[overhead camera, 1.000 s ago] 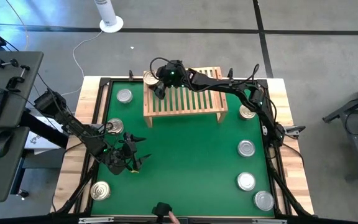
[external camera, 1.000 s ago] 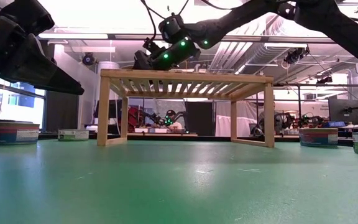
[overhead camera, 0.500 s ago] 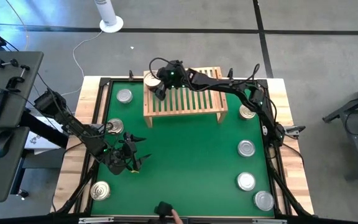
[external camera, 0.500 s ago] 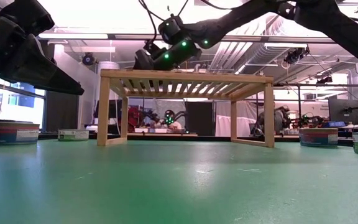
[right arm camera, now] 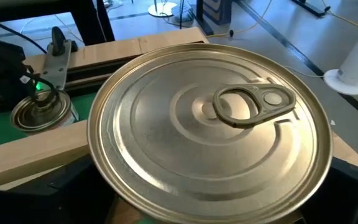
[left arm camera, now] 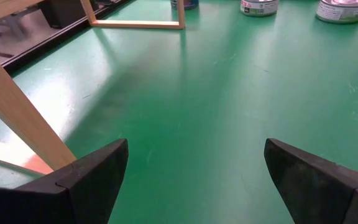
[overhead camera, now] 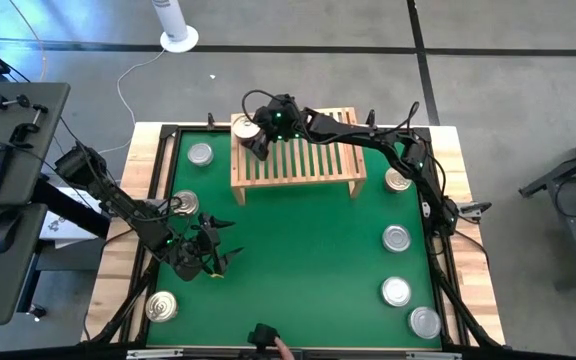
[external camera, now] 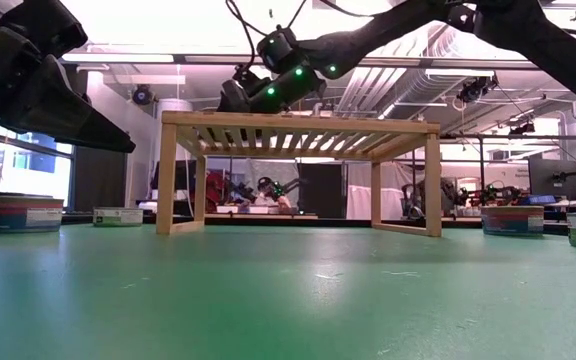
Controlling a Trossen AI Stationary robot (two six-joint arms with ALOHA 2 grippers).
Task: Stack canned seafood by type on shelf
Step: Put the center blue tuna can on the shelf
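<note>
The gold-topped tin point(overhead camera: 242, 126) sits flat, pull-tab up, on the shelf point(overhead camera: 303, 160) at its far left corner. The right gripper point(overhead camera: 255, 140) reaches around it from the right, jaws spread wide either side of the tin; whether they touch it cannot be told. The left gripper point(overhead camera: 211, 258), jaws released, waits about halfway along the mat's left edge beside a silver-topped tin point(overhead camera: 162, 306).

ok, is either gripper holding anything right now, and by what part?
Left gripper: open, empty. Right gripper sits around a gold-top tin on the shelf corner; whether it's actually gripping can't be told.
</note>
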